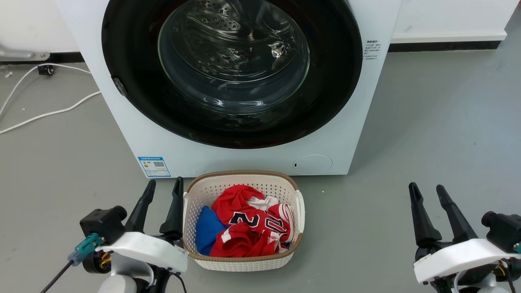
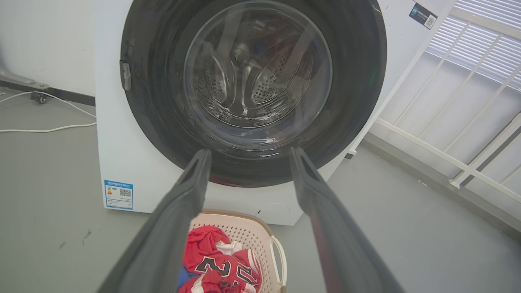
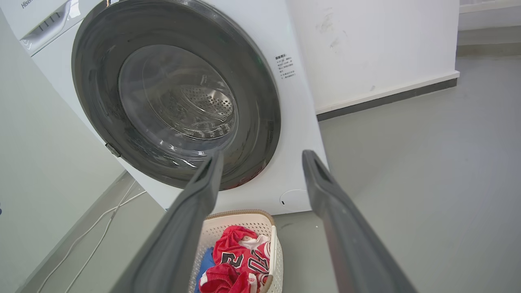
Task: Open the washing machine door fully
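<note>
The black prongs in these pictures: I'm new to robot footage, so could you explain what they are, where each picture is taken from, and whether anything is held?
Those prongs are the fingers of a two-armed robot's grippers. The head view looks down from the robot's head: the left gripper sits lower left, the right gripper lower right, both open and holding nothing. The other two pictures come from cameras on each wrist, looking along that arm's own fingers. Ahead stands the big white front-loading washing machine; its round glossy black door with a clear glass window is shut. On the grey floor before it sits a white plastic laundry basket with red and blue clothes.
</note>
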Controlling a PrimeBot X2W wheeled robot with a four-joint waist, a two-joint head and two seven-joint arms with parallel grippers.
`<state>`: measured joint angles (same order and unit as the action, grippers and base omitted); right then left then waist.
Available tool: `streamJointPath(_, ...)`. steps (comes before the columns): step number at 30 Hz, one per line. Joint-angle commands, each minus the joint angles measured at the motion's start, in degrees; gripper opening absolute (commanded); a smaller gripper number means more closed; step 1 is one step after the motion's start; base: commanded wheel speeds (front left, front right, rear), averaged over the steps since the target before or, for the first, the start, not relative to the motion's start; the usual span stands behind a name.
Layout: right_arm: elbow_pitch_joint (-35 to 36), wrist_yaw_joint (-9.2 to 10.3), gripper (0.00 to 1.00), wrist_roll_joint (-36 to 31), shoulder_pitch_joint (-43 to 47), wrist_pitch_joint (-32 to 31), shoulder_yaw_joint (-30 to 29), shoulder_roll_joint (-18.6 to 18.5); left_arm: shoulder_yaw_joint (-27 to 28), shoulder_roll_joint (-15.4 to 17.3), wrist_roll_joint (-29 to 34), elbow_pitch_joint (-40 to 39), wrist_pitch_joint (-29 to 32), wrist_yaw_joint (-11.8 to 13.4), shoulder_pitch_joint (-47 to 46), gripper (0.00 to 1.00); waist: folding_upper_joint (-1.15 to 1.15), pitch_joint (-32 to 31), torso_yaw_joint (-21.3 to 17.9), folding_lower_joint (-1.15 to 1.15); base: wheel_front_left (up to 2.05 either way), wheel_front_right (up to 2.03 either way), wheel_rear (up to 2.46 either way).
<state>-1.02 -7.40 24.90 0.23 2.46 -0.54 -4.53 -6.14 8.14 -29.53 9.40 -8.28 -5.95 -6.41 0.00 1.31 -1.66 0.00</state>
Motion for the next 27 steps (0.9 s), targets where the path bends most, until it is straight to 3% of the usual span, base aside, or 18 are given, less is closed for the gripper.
streamJointPath(1,0.9,-0.09,1.0,-1.9,0.1,0.2,0.2,-0.2,-0.3,0.3,1.6,-0.3,-0.6,0.4,-1.3,1.0,0.0,0.0,0.0,0.0,0.0,0.0,0.0)
streamJointPath(27,2.9,-0.12,1.0,-16.1,1.9,0.7,0.2,1.0,-2.0,0.8,14.0,1.4,-4.0,0.3,-0.1,1.0,0.0,-0.2,-0.6,0.0,0.0,0.0,0.0)
